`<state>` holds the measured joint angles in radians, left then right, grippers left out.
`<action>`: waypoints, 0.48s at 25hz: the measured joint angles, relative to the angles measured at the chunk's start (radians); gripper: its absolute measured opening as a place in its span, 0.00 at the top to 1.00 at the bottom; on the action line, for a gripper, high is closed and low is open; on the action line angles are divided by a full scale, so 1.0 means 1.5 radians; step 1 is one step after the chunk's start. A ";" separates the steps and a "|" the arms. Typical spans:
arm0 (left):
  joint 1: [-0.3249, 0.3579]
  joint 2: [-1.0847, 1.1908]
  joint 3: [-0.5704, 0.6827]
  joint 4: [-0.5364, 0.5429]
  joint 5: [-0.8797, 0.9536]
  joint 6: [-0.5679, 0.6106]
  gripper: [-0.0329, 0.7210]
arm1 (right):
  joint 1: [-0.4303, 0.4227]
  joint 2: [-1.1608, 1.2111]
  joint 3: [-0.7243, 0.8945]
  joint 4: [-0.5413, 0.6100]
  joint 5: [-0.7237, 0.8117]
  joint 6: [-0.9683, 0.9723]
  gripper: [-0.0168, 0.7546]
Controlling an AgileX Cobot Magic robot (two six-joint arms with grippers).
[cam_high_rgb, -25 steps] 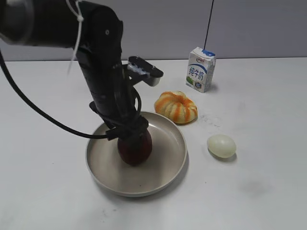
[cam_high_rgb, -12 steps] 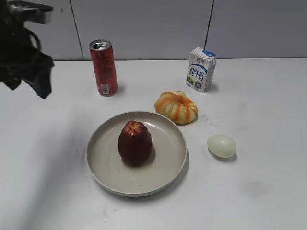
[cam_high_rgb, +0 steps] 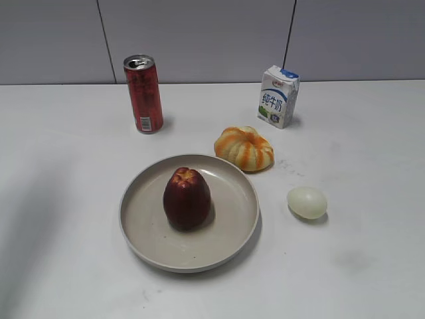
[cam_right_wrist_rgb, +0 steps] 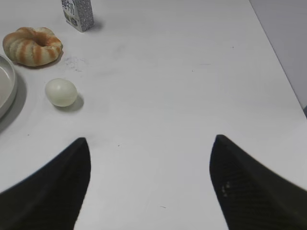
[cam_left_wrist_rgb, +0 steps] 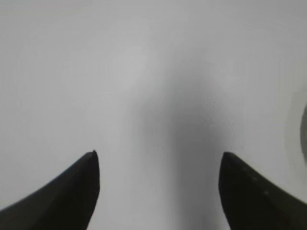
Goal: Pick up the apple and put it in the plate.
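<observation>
The dark maroon apple [cam_high_rgb: 186, 198] stands upright in the middle of the beige-grey plate [cam_high_rgb: 143, 232] in the exterior view. No arm shows in that view. My left gripper [cam_left_wrist_rgb: 158, 155] is open and empty over bare white table; a sliver of the plate's rim [cam_left_wrist_rgb: 304, 134] shows at the right edge of its view. My right gripper [cam_right_wrist_rgb: 149, 141] is open and empty over bare table, to the right of the plate's rim [cam_right_wrist_rgb: 6, 91].
A red can [cam_high_rgb: 143, 94] stands at the back left, a milk carton [cam_high_rgb: 277, 96] at the back right. An orange-and-cream striped pumpkin-like thing [cam_high_rgb: 244, 147] lies beside the plate's far right rim. A pale egg [cam_high_rgb: 307, 202] lies right of the plate.
The left arm has let go of the apple in the plate, drawn back to the left and left the exterior view. The apple stays upright in the plate.
</observation>
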<state>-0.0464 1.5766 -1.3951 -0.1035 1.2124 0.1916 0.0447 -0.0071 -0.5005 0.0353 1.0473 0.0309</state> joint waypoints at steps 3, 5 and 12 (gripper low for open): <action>0.000 -0.061 0.047 0.001 0.000 0.000 0.18 | 0.000 0.000 0.000 0.000 0.000 0.000 0.22; 0.000 -0.109 0.097 0.002 0.001 0.000 0.18 | 0.000 0.000 0.000 0.000 0.000 0.000 0.22; 0.000 -0.320 0.303 0.002 -0.002 0.000 0.18 | 0.000 0.000 0.000 0.000 0.000 0.000 0.22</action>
<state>-0.0464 1.0959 -0.9403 -0.1012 1.2097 0.1916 0.0447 -0.0071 -0.5005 0.0353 1.0473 0.0317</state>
